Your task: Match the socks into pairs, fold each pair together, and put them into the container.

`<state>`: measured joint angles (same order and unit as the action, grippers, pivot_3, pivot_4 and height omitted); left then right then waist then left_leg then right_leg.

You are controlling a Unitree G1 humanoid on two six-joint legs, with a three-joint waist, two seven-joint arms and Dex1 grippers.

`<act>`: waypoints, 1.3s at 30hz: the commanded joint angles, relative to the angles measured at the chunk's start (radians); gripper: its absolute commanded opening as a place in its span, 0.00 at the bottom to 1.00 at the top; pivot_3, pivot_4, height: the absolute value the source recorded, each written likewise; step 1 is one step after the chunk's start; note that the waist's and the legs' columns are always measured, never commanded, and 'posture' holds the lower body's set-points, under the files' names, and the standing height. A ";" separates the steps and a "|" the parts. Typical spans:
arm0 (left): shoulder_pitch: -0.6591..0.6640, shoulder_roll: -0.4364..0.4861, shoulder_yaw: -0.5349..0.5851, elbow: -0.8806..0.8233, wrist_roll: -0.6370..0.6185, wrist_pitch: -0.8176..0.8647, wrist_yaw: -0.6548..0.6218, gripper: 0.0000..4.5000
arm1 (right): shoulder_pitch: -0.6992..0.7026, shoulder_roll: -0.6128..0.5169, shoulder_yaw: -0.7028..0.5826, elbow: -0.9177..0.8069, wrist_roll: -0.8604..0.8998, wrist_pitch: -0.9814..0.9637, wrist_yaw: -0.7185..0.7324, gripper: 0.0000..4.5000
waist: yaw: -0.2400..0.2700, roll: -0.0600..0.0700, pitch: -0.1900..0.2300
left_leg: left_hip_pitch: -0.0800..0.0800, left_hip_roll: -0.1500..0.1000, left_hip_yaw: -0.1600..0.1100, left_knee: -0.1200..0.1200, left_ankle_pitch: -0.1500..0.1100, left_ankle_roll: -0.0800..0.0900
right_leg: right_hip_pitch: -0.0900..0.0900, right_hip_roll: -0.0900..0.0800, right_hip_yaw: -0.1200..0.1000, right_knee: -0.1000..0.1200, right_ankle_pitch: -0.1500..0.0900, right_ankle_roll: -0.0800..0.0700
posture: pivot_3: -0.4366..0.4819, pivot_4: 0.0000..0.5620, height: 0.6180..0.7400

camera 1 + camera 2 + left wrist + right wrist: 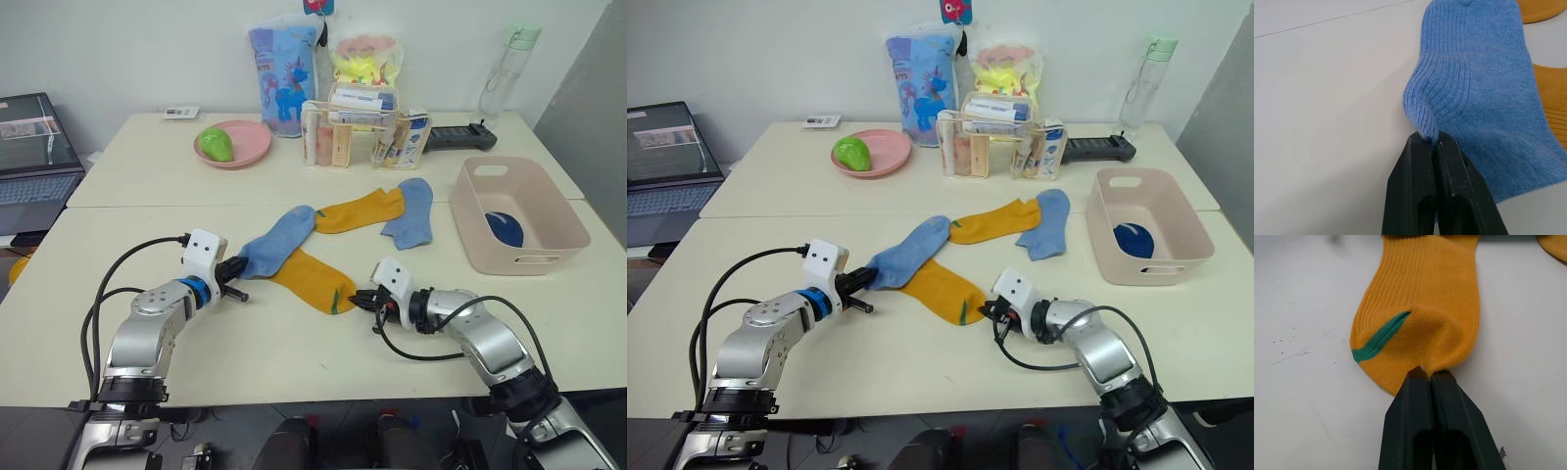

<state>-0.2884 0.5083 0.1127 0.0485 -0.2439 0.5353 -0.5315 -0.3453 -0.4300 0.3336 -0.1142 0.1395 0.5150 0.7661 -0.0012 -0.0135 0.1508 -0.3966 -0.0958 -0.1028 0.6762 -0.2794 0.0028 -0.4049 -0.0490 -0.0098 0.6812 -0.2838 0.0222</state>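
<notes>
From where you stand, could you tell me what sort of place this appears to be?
Probably an office or lab set up for a trial: plain pale tables against a bare wall, an open laptop at the side, and staged props such as a clear organizer box and a water bottle.

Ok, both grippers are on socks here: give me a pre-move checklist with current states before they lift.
1. Left gripper shut on the light blue sock: ok.
2. Right gripper shut on the mustard sock: ok.
3. Held socks match in colour: not ok.
4. Held socks lie free of each other: not ok, the blue one overlaps the mustard one.
5. Container has room: ok, one navy bundle inside.
6. Second mustard sock and second light blue sock apart: not ok.
</notes>
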 commanded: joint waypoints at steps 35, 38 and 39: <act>-0.074 0.144 0.144 0.005 -0.120 -0.218 -0.127 0.99 | 0.043 -0.169 -0.091 -0.140 0.080 0.077 0.113 0.00 | 0.000 -0.001 0.001 | -0.002 0.000 -0.001 0.000 0.000 0.000 | -0.001 0.000 -0.001 0.000 0.000 0.000 | 0.48 0.27 1.00; -0.032 0.122 0.063 -0.096 -0.117 -0.164 -0.151 0.99 | 0.040 -0.170 -0.093 -0.141 0.084 0.082 0.114 0.00 | 0.000 -0.001 0.001 | -0.002 0.000 -0.001 0.000 0.000 0.000 | -0.001 0.000 -0.001 0.000 0.000 0.000 | 0.48 0.27 1.00; -0.028 0.100 0.015 -0.110 -0.093 -0.170 -0.148 0.99 | 0.039 -0.169 -0.094 -0.144 0.087 0.086 0.113 0.00 | 0.001 -0.001 0.000 | -0.001 0.000 -0.001 0.000 0.000 0.000 | 0.000 0.000 -0.001 0.000 0.000 0.000 | 0.48 0.27 1.00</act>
<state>-0.3185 0.6280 0.1870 -0.0066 -0.3471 0.3626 -0.6696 -0.2948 -0.5944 0.2589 -0.2303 0.2128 0.6010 0.8737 -0.0003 -0.0142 0.1512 -0.3979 -0.0959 -0.1034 0.6765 -0.2794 0.0029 -0.4050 -0.0494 -0.0103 0.6810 -0.2838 0.0222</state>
